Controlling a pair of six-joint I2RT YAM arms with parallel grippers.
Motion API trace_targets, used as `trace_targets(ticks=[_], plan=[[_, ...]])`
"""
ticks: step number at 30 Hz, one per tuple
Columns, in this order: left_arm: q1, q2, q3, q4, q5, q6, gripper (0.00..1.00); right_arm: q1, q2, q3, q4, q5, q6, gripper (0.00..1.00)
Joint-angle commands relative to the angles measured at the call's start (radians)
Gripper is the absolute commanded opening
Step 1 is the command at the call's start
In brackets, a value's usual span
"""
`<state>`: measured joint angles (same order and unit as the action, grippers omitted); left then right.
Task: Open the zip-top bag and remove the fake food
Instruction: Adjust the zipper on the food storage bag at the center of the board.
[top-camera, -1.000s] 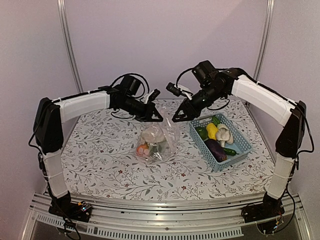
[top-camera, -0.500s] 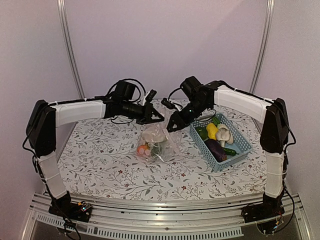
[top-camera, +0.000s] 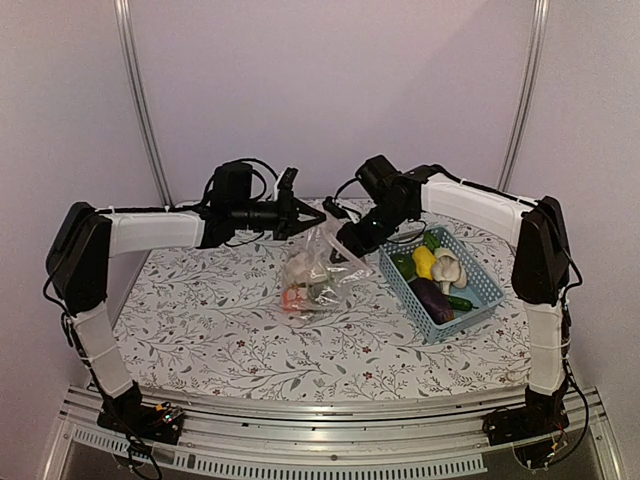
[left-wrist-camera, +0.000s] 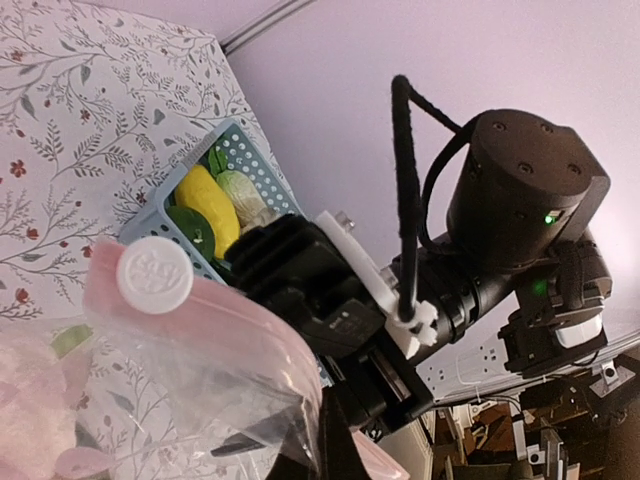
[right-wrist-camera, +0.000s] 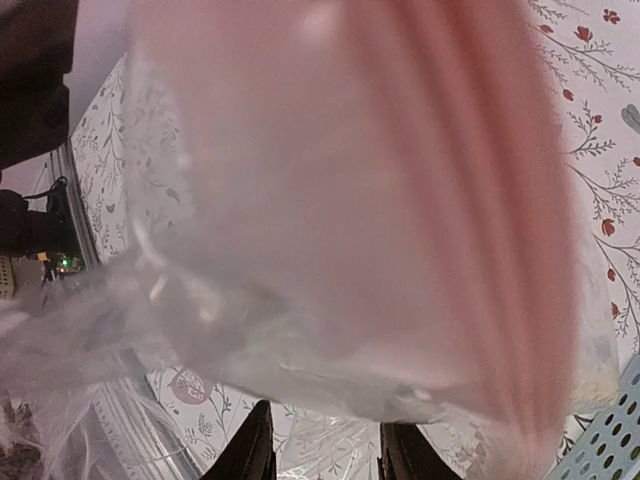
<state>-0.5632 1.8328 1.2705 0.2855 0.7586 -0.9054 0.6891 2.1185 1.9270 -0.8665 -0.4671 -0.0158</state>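
Note:
The clear zip-top bag (top-camera: 317, 268) hangs over the middle of the table, its top pulled up between my two grippers. It holds fake food: an orange piece (top-camera: 291, 297) and pale pieces. My left gripper (top-camera: 300, 216) is shut on the bag's top edge, next to the pink zip strip (left-wrist-camera: 240, 310) and white slider (left-wrist-camera: 155, 274). My right gripper (top-camera: 346, 238) is at the bag's right top edge. In the right wrist view its fingers (right-wrist-camera: 256, 452) stand apart, and the bag (right-wrist-camera: 330, 200) fills the view just beyond them.
A light-blue slotted basket (top-camera: 485, 290) stands at the right with yellow, white, dark purple and green toy food in it. It also shows in the left wrist view (left-wrist-camera: 236, 150). The floral tablecloth (top-camera: 200, 320) covers the table.
The right arm moved in to the bag's top. The left gripper rose with the bag's top edge, so the bag now hangs higher.

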Motion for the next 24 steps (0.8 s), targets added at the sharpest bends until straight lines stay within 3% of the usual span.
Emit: trace_targets(ticks=[1, 4, 9, 17, 24], plan=[[0.031, 0.011, -0.01, 0.024, -0.017, -0.027, 0.0, 0.001, -0.008, -0.008, 0.022, -0.032, 0.001, 0.34], [0.031, -0.008, 0.024, -0.123, -0.079, 0.071, 0.0, 0.002, -0.055, -0.06, 0.024, -0.025, -0.024, 0.34], [0.034, -0.019, 0.02, -0.133, -0.101, 0.085, 0.0, 0.009, -0.124, -0.125, 0.027, -0.02, -0.074, 0.32], [0.04, -0.015, -0.006, -0.016, -0.055, 0.032, 0.0, 0.047, -0.097, -0.141, 0.026, -0.039, -0.108, 0.23], [0.042, -0.064, -0.037, 0.087, -0.043, 0.054, 0.0, 0.049, 0.014, -0.015, -0.023, -0.019, -0.073, 0.15]])
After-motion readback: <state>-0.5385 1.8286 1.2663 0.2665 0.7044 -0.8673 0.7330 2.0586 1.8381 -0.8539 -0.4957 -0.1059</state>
